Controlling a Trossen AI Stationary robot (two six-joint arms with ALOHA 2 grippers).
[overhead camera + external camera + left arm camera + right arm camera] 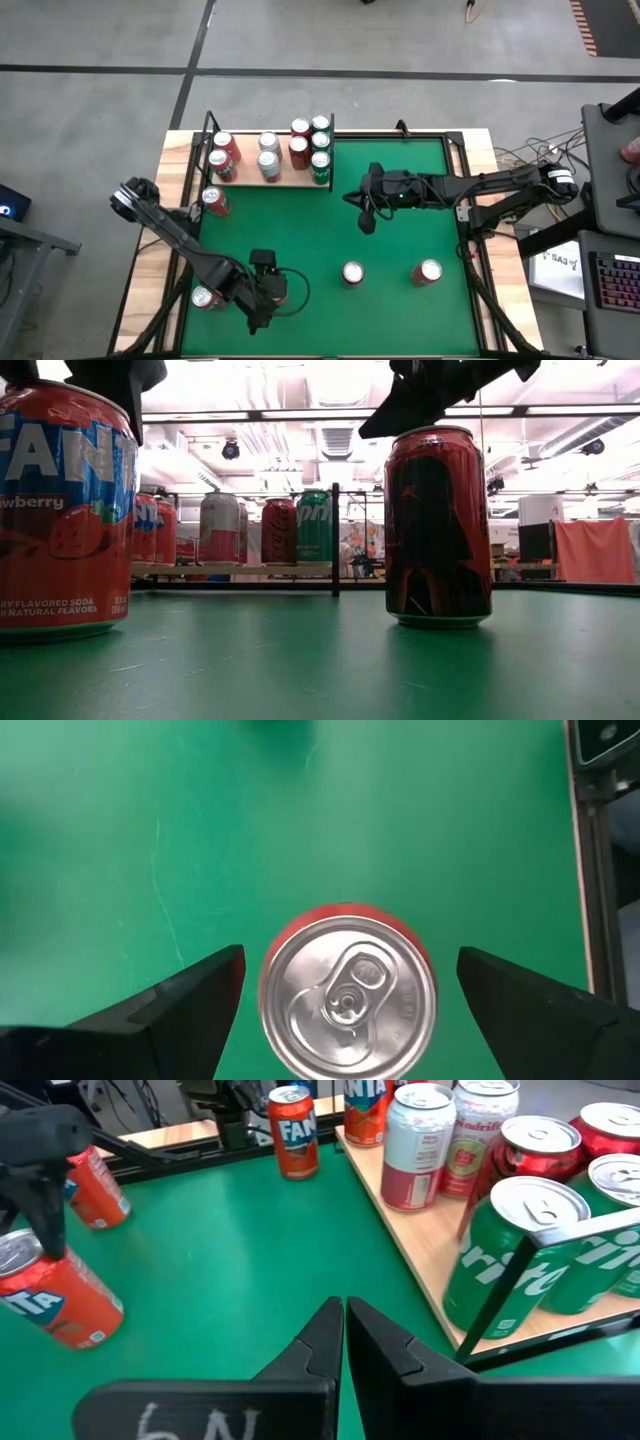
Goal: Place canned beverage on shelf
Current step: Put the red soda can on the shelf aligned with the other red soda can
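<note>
A red Fanta can stands upright on the green felt near the table's near edge, left of centre; it also shows in the low view and the right wrist view. My left gripper hangs open over it, one finger on either side of its top, with a gap on both sides. From above, the gripper hides the can. The shelf, a pale wood panel with black rods, sits at the far edge, left of centre, and carries several cans. My right gripper is shut and hovers over the felt just right of the shelf.
Two cans stand right of my left gripper; the nearer shows dark red in the low view. Another can stands under my left arm near the left edge. One more stands just off the shelf's near left corner.
</note>
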